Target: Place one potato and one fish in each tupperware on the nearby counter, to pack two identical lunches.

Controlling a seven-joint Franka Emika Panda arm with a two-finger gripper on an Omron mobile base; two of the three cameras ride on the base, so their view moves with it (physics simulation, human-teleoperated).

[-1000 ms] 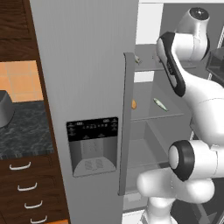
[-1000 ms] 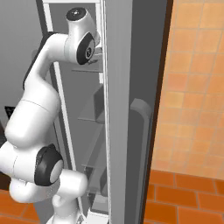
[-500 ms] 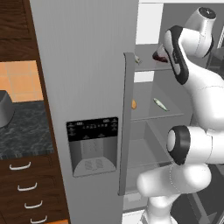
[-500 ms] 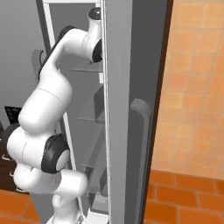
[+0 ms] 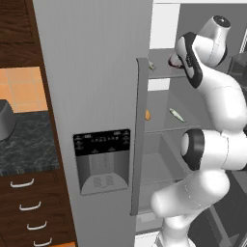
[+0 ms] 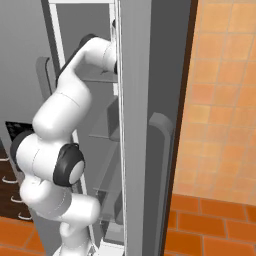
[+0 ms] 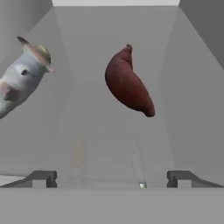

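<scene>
End effector point(image 7: 113, 179) is inside the fridge point(image 5: 96, 72) at the upper shelf point(image 5: 161, 76), jaws wide apart with nothing between them, fingertips point(image 7: 41, 178) low in the hand view. Ahead of it on that shelf lie a dark red-brown tuber point(image 7: 127, 83) and, to the left, a pale item point(image 7: 22, 78) with a yellowish tip; whether that is a fish cannot be told. It probably sits open and level like this to line up a pick.

The left base view adds what the hand view lacks. One shelf lower, an orange potato point(image 5: 147, 115) sits near the door edge and a slim fish point(image 5: 176, 115) lies apart from it to the right. That view also shows the worktop point(image 5: 24, 140) left of the fridge. The hand view gives only faint smudges through the shelf where those two should be. The right base view has the arm point(image 6: 60, 110) going in behind the door point(image 6: 150, 100), which hides the shelf contents.
</scene>
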